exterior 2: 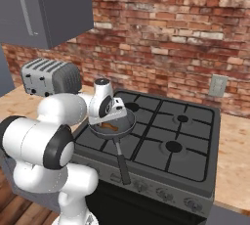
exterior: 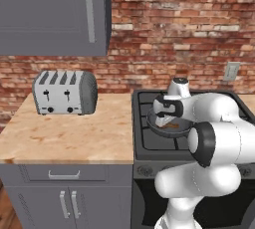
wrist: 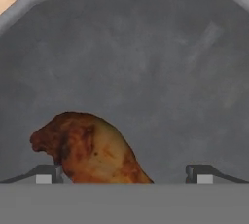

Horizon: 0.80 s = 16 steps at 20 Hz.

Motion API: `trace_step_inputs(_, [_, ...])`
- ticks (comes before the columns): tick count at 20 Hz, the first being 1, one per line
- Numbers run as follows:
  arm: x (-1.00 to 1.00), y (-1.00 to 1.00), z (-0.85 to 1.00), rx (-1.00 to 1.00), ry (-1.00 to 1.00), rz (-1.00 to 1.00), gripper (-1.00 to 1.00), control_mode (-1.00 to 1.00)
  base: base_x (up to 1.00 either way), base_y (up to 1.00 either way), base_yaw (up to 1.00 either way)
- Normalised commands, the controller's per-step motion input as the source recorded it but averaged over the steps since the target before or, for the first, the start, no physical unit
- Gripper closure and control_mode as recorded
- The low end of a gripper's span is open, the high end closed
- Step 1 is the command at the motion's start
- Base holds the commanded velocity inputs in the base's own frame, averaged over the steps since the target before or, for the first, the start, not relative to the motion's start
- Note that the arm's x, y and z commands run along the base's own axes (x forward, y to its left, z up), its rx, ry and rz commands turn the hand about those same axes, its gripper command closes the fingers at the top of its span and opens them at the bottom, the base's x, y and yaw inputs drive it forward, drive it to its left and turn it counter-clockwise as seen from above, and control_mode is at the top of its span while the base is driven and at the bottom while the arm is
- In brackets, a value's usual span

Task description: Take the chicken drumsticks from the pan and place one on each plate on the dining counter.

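1. Left base view: your pincer (exterior: 168, 119) hangs low over the pan (exterior: 155, 126) on the stove (exterior: 149, 146); descend straight.
2. Right base view: a drumstick (exterior 2: 110, 127) lies in the pan; mind the rim.
3. Hand view: jaws spread wide, holding nothing, drumstick (wrist: 90, 149) off-centre beside one fingertip (wrist: 44, 175). Centre first, then close.

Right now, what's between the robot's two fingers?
In the hand view, a drumstick lies in the pan, between the open gripper's two fingertips, nearer this one. Bare pan floor fills the rest of the gap.
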Motion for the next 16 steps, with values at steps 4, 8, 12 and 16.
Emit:
trace_step_inputs(4, [0.00, 0.00, -0.02, 0.06, 0.09, 0.00, -1.00, -1.00, 0.00, 0.00, 0.00])
trace_step_inputs(8, [0.02, 0.00, -0.09, 0.03, 0.06, 0.00, -1.00, -1.00, 0.00, 0.00, 0.00])
trace_step_inputs(12, [0.03, 0.00, -0.15, 0.00, 0.08, 0.00, -1.00, -1.00, 0.00, 0.00, 0.00])
trace_step_inputs(16, [-0.12, 0.00, -0.09, 0.00, 0.01, 0.00, -1.00, -1.00, 0.00, 0.00, 0.00])
